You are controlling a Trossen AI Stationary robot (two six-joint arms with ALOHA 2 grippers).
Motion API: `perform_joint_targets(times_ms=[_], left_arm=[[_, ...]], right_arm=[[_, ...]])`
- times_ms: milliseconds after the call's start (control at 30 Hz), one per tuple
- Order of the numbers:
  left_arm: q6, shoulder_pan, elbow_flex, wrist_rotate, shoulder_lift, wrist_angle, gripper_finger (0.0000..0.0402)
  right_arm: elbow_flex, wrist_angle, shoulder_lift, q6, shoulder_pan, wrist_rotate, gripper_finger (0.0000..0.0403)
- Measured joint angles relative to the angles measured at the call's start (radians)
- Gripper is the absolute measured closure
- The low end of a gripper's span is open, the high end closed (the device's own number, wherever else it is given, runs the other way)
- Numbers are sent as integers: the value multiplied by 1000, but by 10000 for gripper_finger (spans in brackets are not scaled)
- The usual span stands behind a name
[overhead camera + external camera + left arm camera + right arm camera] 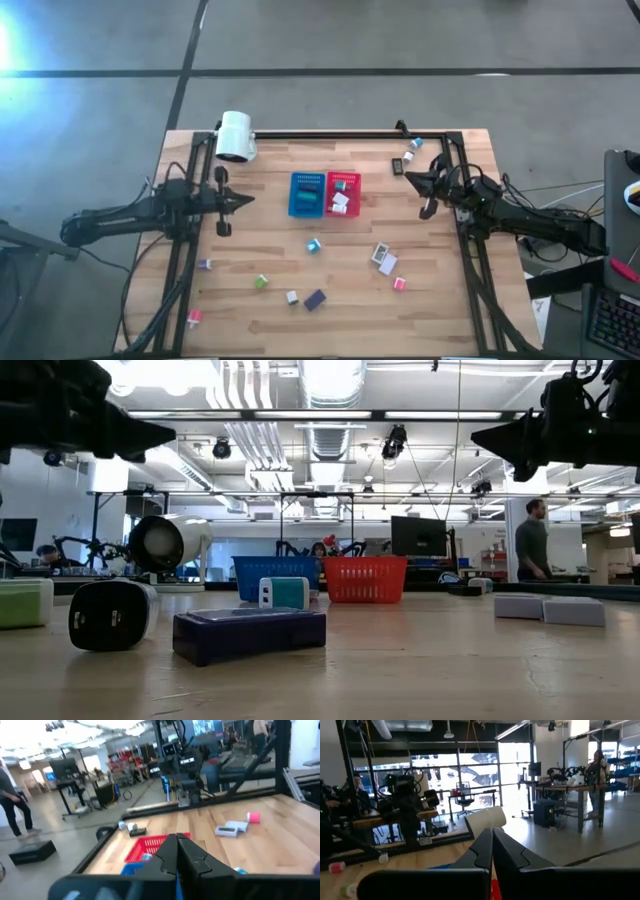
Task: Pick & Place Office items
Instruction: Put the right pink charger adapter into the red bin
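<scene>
The office items lie scattered on the wooden table: a teal piece [313,245], two white-grey pieces [384,258], a pink piece [400,284], a green one [261,282], a dark purple block [315,299] and others. Some white pieces lie in the red bin [342,193], beside the blue bin [305,194]. My left gripper [247,200] hovers shut and level left of the blue bin, its fingers meeting in the left wrist view [176,851]. My right gripper [408,178] hovers shut right of the red bin, its fingers together in the right wrist view [492,845]. Neither holds anything.
A white cylinder-shaped lamp [235,135] stands at the far left corner. More small pieces [408,156] lie near the far right corner, a pink one [194,316] near the front left. A black frame [320,134] runs along the far and side edges. People stand in the room beyond.
</scene>
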Motion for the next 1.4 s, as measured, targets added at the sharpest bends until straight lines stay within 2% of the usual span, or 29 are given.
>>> perform_joint_targets(times_ms=[67,133,267,467,633,700,833,1000,1200,1267,1400], left_arm=[[12,1,-44,0,-1,57,399],[44,1,-94,-1,0,96,397],[77,2,-105,-9,4,127,387],[78,2,-106,-11,2,163,383],[77,2,-106,-11,2,194,385],[77,2,-106,-11,2,195,384],[74,2,-106,-11,2,195,383],[45,2,-106,-12,2,195,385],[-34,2,-69,-14,3,171,385],[-40,2,-53,-14,3,131,387],[-34,2,-43,-14,3,94,390]], right_arm=[[30,-8,12,38,0,-8,394],[94,-90,23,62,0,-32,394],[306,-495,55,86,5,-36,394],[632,-1039,180,113,13,-18,394],[844,-1372,311,136,20,166,394],[906,-1467,367,140,19,209,394],[999,-1571,489,156,19,203,394],[1059,-1638,617,140,19,140,394],[1050,-1566,662,23,20,76,394],[1044,-1541,672,-9,20,82,394],[1027,-1552,708,-60,17,161,382]])
